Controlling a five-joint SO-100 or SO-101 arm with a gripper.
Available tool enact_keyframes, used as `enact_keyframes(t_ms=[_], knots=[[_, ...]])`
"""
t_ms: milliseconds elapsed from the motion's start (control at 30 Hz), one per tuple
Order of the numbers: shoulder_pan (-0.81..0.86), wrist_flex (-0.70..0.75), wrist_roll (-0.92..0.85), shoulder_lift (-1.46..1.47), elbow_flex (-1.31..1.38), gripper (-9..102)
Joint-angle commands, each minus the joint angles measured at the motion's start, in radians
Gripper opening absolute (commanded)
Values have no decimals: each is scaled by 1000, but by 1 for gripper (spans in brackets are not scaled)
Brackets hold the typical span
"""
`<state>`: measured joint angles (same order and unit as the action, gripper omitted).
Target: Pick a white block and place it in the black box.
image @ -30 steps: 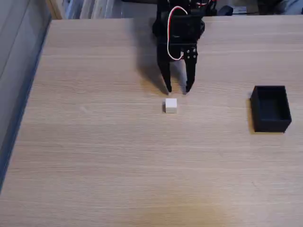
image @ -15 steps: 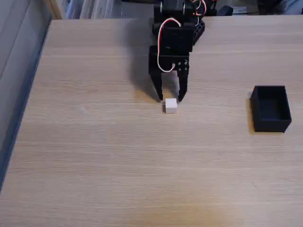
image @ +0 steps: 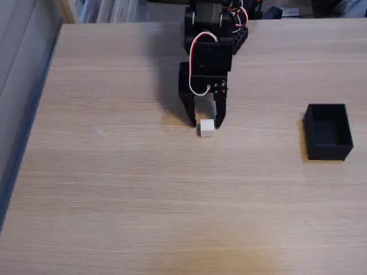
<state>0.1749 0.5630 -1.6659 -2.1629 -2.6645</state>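
A tiny white block (image: 207,128) lies on the wooden table near the middle of the fixed view. My black gripper (image: 205,122) hangs over it from behind, open, with one fingertip (image: 192,121) on the block's left and the other on its right. The block's far edge sits between the tips; the fingers are apart from its sides by a small gap. The black box (image: 328,131), open-topped, stands at the right of the table, well away from the gripper.
The light wooden table (image: 143,189) stretches wide in front and to the left. Its left edge runs along a grey-blue wall or panel (image: 17,103). The arm's base and wires (image: 215,17) stand at the back edge.
The gripper has come forward and down from behind the block until its open tips straddle the block's far end. The block and the box have not moved.
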Motion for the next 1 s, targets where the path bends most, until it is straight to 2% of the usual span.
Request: enact_keyframes(t_ms=[0,333,433,633,967], knots=[[-9,-20,3,28,54,22],[-25,-44,11,100,117,21],[-20,-44,-6,98,110,16],[-18,-38,-17,72,95,0],[-137,124,55,-77,152,0]])
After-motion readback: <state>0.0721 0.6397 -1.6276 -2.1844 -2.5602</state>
